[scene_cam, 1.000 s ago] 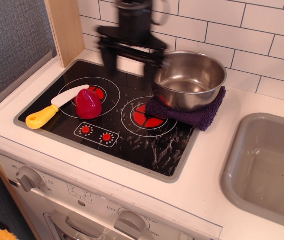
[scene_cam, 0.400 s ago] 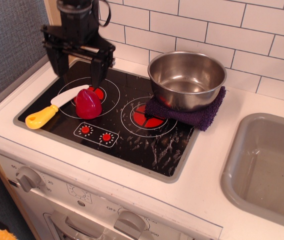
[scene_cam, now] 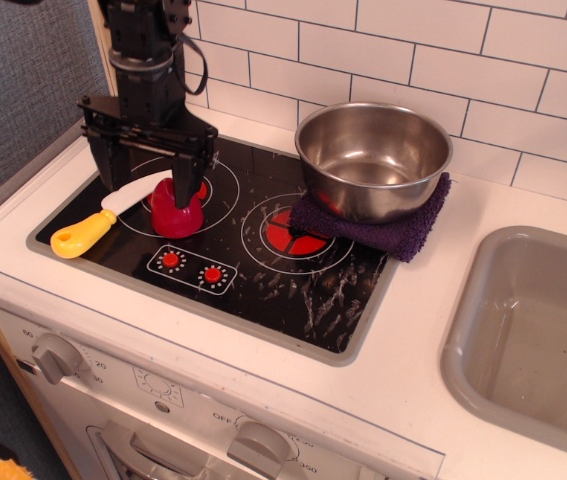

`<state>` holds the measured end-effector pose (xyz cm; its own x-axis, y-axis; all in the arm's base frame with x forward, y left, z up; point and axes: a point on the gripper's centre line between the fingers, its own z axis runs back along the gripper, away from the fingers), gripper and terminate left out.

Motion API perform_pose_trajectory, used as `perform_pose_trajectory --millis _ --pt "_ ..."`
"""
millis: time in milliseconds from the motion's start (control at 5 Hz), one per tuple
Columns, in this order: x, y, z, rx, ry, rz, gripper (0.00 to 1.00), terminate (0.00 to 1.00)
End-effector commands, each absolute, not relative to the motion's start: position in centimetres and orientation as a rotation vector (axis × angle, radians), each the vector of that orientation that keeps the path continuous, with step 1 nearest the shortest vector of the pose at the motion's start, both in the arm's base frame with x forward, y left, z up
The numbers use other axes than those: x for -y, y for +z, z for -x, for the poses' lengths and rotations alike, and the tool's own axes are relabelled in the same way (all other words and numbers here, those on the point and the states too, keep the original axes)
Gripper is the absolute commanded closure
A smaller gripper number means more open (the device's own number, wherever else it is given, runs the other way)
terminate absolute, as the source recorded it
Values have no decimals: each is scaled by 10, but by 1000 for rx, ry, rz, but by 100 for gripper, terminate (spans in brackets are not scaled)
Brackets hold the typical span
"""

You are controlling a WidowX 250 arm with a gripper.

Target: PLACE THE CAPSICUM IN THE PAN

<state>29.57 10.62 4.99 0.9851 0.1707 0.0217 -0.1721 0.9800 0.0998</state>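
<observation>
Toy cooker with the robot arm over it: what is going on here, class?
A robot arm has its claw open, low over the left burner. One finger stands in front of the red capsicum, which sits on the hob beside a yellow-handled toy knife. Nothing is gripped yet. The steel pan waits empty on a purple cloth to the right.

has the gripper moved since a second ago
Yes. The gripper has swung left, away from the pan, and dropped toward the left burner. It now hangs open with one finger in front of the capsicum, beside the toy knife.
</observation>
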Motion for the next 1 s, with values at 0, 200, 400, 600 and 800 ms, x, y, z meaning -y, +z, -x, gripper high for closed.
perform_pose_trajectory --millis 0,200,400,600,800 --pt "-110 48 -298 26 202 -118 0 0" --pt "-112 43 -301 26 225 -118 0 0" --pt "-111 37 -306 30 246 -101 0 0" --pt "-110 37 -312 43 257 -94 0 0" --pt "-106 35 -315 56 254 -76 0 0"
